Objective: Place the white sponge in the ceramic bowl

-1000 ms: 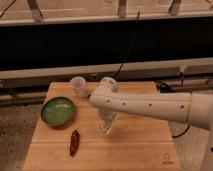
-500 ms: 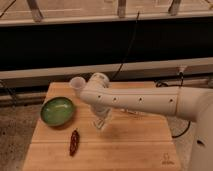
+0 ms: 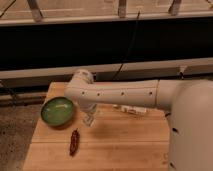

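Seemingly holding white sponge (image 3: pixel 90 119), tool (image 3: pixel 90 120) just right of ceramic bowl (image 3: pixel 58 110)

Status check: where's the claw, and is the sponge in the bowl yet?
Claw low over table, right of ceramic bowl. Bowl looks empty. Sponge not visible. Dark red object nearby.

The gripper (image 3: pixel 89 119) is seen pointed down at the wooden table (image 3: pixel 125 145), just right of the ceramic bowl (image 3: pixel 58 110). A dark reddish object (image 3: pixel 74 141), possibly a pepper, lies below.
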